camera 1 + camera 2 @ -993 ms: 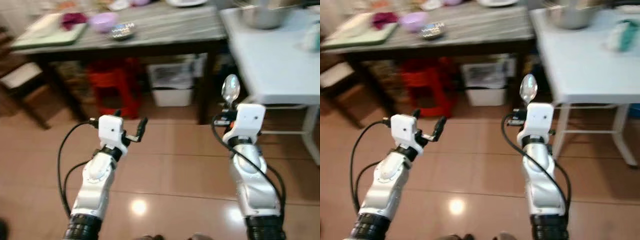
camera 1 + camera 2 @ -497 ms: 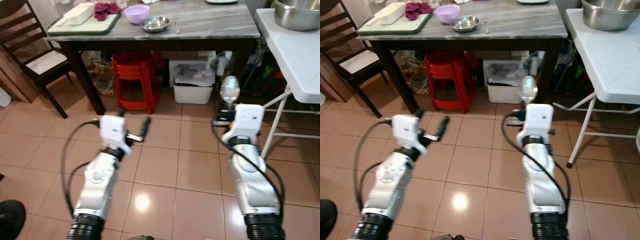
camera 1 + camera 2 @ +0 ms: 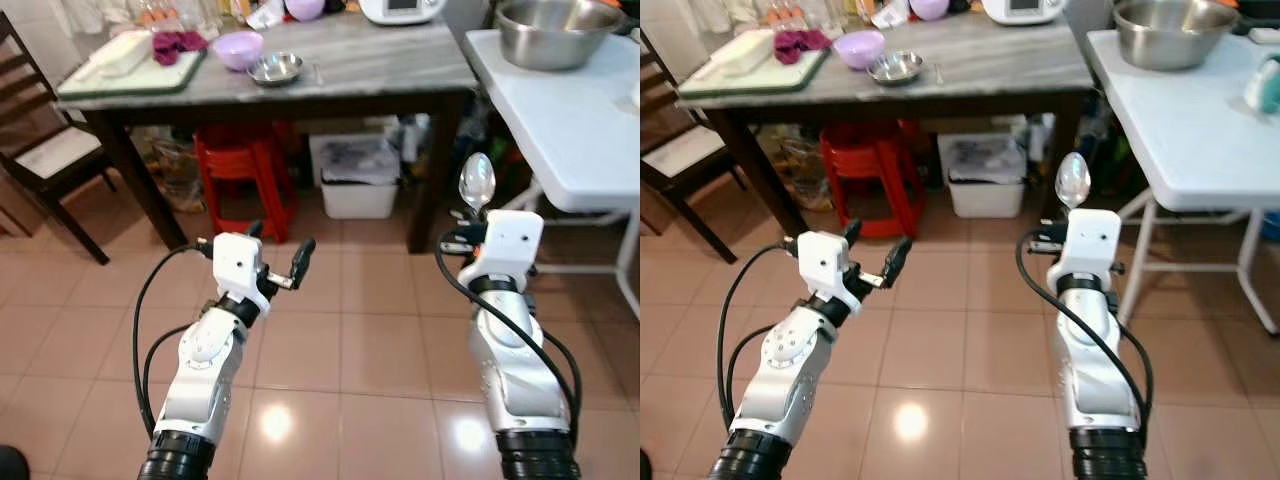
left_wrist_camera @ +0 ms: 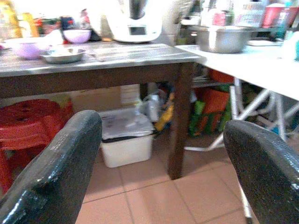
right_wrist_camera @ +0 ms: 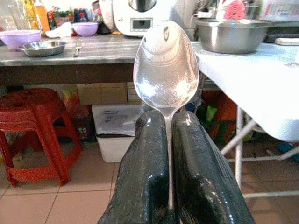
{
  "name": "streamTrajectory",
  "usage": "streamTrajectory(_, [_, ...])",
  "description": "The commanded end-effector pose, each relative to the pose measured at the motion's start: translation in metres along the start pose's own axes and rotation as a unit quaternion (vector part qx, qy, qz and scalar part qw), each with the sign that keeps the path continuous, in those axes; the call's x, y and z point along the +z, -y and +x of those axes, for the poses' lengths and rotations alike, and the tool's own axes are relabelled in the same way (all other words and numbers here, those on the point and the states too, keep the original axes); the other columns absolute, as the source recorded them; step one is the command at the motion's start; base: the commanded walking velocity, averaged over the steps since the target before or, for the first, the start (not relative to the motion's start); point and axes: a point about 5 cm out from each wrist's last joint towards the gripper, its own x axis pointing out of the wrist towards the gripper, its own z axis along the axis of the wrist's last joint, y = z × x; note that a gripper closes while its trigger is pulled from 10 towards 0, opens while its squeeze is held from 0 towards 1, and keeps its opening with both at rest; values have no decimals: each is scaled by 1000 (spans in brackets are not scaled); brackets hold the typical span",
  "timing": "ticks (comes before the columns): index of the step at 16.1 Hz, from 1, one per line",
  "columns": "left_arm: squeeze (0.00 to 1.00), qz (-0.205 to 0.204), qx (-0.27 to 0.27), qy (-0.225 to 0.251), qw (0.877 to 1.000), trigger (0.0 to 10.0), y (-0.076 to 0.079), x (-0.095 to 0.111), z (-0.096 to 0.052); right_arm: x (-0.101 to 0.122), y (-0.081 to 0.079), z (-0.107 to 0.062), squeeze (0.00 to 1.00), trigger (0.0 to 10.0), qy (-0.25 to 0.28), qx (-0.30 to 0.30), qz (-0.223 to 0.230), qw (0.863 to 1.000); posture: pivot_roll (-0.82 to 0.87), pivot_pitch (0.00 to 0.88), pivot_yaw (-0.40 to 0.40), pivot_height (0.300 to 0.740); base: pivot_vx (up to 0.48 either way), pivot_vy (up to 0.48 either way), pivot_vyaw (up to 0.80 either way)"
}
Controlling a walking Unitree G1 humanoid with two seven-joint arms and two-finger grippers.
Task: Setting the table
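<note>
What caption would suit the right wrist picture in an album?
Right gripper shut on a shiny spoon, bowl upward, facing the grey dining table with a red stool beneath.

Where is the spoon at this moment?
The spoon stands upright in the right pincer, bowl up, on the robot's right, in front of the dark table and beside the white table.

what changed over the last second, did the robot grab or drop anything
Nothing was grabbed or dropped. The view shifted and sharpened, which is the camera moving as the robot walks, not the things moving. The right gripper stays shut on the spoon, held upright with its bowl up. The left gripper stays open and empty. The dark table and its small metal bowl look unchanged.
</note>
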Motion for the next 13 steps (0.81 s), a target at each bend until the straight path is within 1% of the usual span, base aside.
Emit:
streamTrajectory(1, [0,5,4,1,1000,10000,-6,2,-3,2,-8,0,0,10000,6,11,8,1000,-128,100,103,740,480,0,0])
streamTrajectory(4, [0,5,2,1,1000,10000,-6,2,-3,3,-9,-1,0,10000,8,12,6,1000,-129,103,105,740,480,0,0])
streamTrajectory(13, [0,-1,-6,-2,1000,10000,-1,1,-3,2,-8,-1,0,10000,9,12,4,1000,-132,107,106,740,480,0,434])
